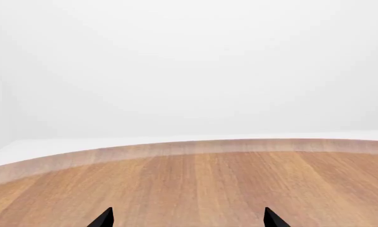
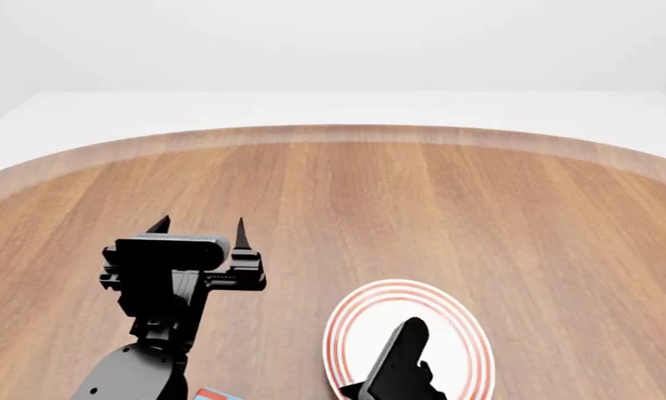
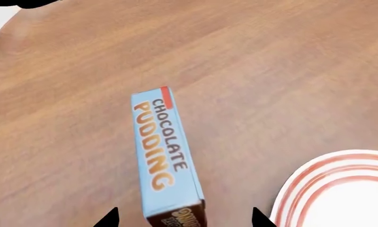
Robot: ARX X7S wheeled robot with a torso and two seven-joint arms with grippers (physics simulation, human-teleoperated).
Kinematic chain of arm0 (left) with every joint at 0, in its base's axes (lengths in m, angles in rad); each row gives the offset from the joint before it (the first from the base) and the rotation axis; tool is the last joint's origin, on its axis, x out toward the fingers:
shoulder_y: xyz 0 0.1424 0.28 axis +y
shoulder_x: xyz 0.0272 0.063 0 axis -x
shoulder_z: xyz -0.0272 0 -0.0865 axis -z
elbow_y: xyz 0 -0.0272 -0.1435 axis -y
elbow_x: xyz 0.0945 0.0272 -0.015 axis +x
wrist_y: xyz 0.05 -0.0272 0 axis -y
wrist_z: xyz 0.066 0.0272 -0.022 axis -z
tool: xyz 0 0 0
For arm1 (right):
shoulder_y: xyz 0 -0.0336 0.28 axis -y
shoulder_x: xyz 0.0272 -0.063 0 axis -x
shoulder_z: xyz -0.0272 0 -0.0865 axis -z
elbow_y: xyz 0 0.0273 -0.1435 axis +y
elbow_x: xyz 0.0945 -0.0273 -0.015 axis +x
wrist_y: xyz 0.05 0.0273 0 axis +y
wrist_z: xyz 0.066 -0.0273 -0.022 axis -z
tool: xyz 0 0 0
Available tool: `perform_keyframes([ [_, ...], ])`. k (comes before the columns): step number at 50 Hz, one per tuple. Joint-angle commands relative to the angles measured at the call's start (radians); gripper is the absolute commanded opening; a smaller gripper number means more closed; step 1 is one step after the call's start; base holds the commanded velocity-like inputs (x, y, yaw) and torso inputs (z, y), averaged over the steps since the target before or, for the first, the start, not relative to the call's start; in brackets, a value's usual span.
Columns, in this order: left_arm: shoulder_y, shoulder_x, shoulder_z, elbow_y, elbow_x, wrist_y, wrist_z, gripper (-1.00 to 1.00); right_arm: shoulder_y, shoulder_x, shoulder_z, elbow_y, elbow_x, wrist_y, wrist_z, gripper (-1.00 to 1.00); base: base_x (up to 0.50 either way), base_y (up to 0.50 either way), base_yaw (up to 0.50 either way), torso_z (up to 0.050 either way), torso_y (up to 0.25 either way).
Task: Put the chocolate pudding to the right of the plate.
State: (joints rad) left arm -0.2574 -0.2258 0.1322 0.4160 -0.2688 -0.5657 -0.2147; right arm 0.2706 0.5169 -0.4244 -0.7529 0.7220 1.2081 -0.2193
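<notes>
One round wooden table [image 2: 422, 192] carried one white plate [image 2: 361, 333] with concentric red-orange rings, which held nothing visible apart from the right arm's dark link overlapping it in the head view. One chocolate pudding [image 3: 164, 156] box stood on the wood near the plate but clear of its rim, its light blue edge facing the right wrist camera and reading "CHOCOLATE PUDDING" in brown and orange letters. The right gripper [image 3: 185, 218] was spread with the box end between its tips, not touching them, and the left gripper [image 1: 187, 218] was likewise released over bare wood.
</notes>
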Motion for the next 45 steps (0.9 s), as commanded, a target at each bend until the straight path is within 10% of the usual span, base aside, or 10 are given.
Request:
perform_keyframes([
  [1,-0.001,-0.002,0.006,-0.003,-0.004,0.003,-0.004,1.0,0.069,-0.02,-0.069,0.043,-0.01,0.033,-0.011,1.0,0.0,0.0,0.0,0.0,0.0],
  [45,-0.001,-0.015,0.025,-0.018,-0.017,0.019,-0.018,1.0,0.199,-0.104,-0.282,0.33,-0.082,-0.021,-0.097,1.0,0.0,0.0,0.0,0.0,0.0],
])
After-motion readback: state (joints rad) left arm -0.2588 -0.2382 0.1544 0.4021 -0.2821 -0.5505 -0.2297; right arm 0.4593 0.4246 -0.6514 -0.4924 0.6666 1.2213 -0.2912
